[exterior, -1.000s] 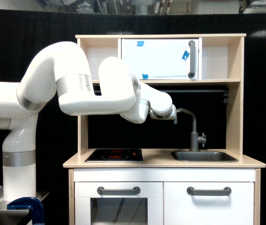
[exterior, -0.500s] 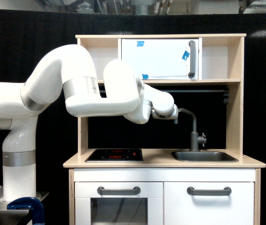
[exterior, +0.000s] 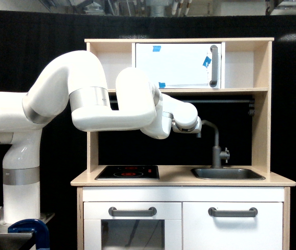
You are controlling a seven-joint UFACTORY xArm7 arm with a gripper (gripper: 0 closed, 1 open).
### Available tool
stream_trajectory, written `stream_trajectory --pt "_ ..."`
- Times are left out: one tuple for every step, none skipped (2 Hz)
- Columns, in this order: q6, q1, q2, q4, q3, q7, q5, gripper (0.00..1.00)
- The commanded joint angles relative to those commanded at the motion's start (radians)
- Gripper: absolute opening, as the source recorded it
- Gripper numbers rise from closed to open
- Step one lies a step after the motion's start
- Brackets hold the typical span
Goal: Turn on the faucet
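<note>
since the earlier frame, the pincer edged rightward to the faucet spout at centre; its opening is unclear.

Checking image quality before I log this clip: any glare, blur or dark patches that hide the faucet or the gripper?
Exterior view: sharp and evenly lit, no motion blur. The dark grey faucet stands against a black backdrop, so its thin pipe and small lever show little contrast. The gripper is small and mostly white against that backdrop; its jaws cannot be read. Mild glare on the white cabinet door.
</note>
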Motion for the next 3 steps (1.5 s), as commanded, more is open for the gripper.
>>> stream_trajectory --pt "0.123 0.019 -0.022 0.139 -0.049 0.052 -0.089 1.0" --pt "0.197 0.055 -0.04 0.251 -0.071 0.095 -0.147 1.0" --pt "0.216 0.061 -0.057 0.277 -0.077 0.107 -0.175 1.0"
